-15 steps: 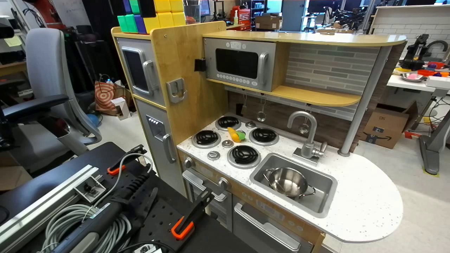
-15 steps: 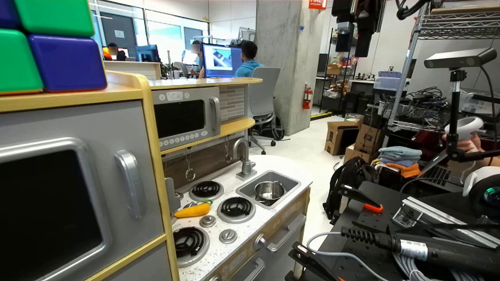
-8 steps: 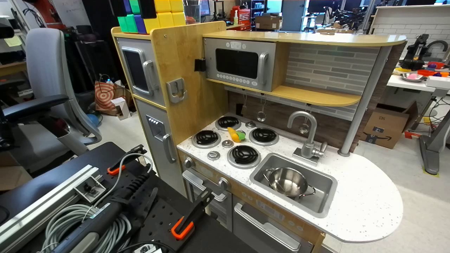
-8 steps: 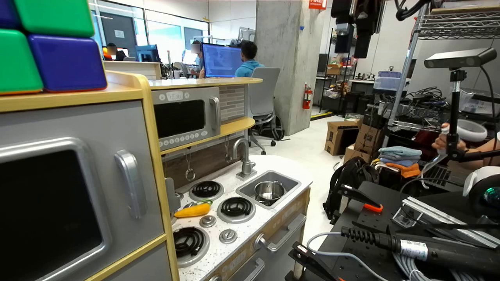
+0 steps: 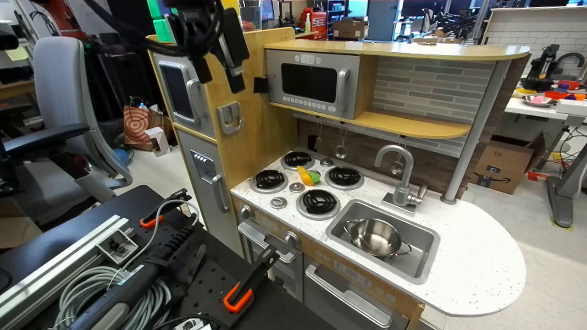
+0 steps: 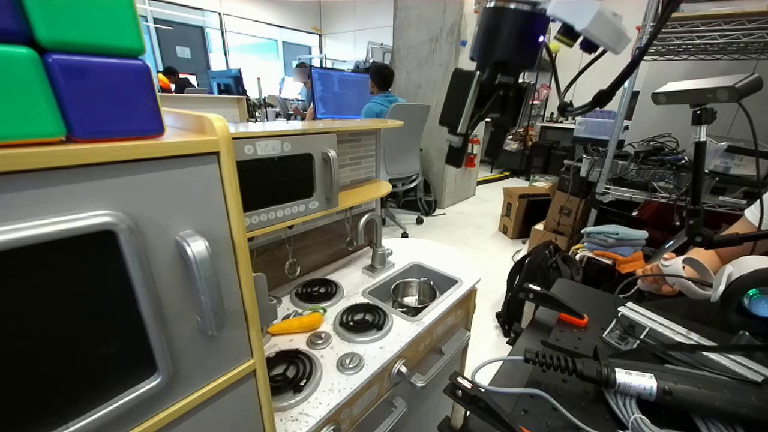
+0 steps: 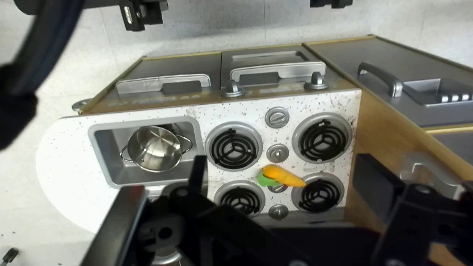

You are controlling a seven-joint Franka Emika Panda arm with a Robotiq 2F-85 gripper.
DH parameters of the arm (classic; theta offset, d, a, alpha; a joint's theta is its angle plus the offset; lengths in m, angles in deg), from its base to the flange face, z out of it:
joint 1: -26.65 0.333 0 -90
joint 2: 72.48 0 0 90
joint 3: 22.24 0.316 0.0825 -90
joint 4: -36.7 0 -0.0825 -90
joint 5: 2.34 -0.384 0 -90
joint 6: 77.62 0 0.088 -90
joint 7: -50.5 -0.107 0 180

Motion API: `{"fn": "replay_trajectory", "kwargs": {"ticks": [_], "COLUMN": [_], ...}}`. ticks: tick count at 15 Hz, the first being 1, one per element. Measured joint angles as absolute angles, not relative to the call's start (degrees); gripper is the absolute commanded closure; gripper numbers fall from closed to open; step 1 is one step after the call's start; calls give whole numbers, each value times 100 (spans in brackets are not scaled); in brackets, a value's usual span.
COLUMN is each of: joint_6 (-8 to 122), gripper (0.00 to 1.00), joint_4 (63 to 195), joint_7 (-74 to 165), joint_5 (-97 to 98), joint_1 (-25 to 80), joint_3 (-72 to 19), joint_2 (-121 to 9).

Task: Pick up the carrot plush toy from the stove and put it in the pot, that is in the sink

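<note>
The toy kitchen takes up most of what stands before me, wood and grey, with a tall cupboard at one end. A black table stands near its front. The white speckled counter runs from the cupboard out to a rounded end. Above the counter, next to the cupboard's wooden side, sits the microwave. The grey sink is let into the counter between the rounded end and the stove. I hang my gripper high in the air, pointing down, well apart from the counter. My fingers are spread wide, with only air between them; I have hold of nothing. The tap rises behind the sink, bent over at the top. The shiny metal pot sits in the sink, mouth up, a handle on either side. Four black burners with grey rims are set in two pairs on the stove. The carrot lies on the stove in among the burners, well apart from the pot. Its green top is on the side nearer the sink, and its orange tip points toward the cupboard. In the wrist view the tip lies right at a burner's rim; whether they touch I cannot tell. Small knobs line up between the pairs, one partly hidden by the carrot.
</note>
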State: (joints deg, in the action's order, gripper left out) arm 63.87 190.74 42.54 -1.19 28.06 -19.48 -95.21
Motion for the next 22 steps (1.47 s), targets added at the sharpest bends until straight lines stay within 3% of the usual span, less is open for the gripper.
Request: {"fn": "replay_trajectory", "kwargs": {"ticks": [5,10,14,18,22], "joint_6": [8370,8421,9291,10237,9837], "gripper": [0,0,0,0,0], "joint_4": [19264,19053,19371,19722,19515], "joint_7": [2912,2590,4089,5751,7191], "joint_5": [1161,1676,1133,-524,-2275], "joint_1": [2284,2025,2334,3629,5471], "joint_3": [-1336,-1238,-1602,-2306,-3027], "joint_2": [-8378,-7841,-7843,-7793,-8218]}}
